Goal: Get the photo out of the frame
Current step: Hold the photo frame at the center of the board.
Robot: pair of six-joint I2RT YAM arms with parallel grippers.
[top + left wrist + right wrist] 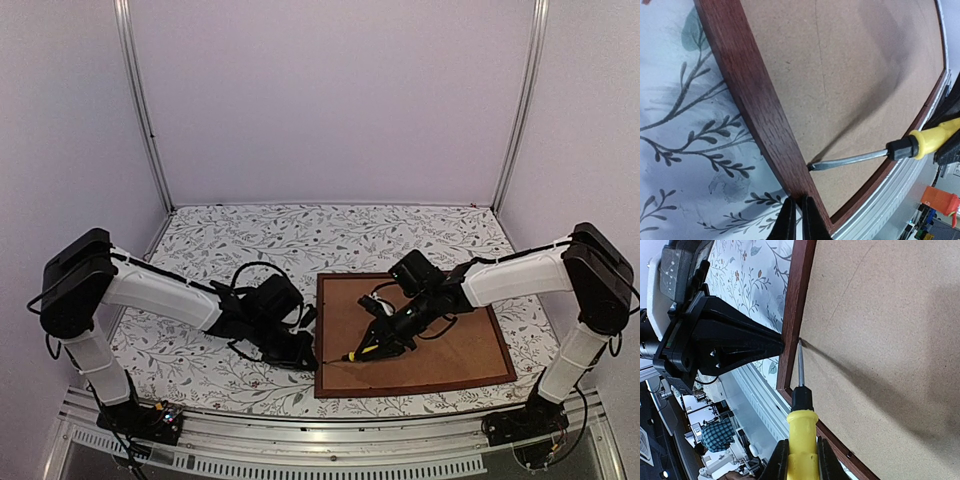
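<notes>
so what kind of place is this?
Probably a robot test booth in a lab: plain walls on aluminium posts, a floral-covered table, and cluttered workshop space beyond its edge.

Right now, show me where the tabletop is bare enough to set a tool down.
Free: the table strip between the frame and the back wall, and the far left corner beyond the left arm. Crowded: the frame's near left corner, where the left gripper, right gripper and screwdriver meet.
</notes>
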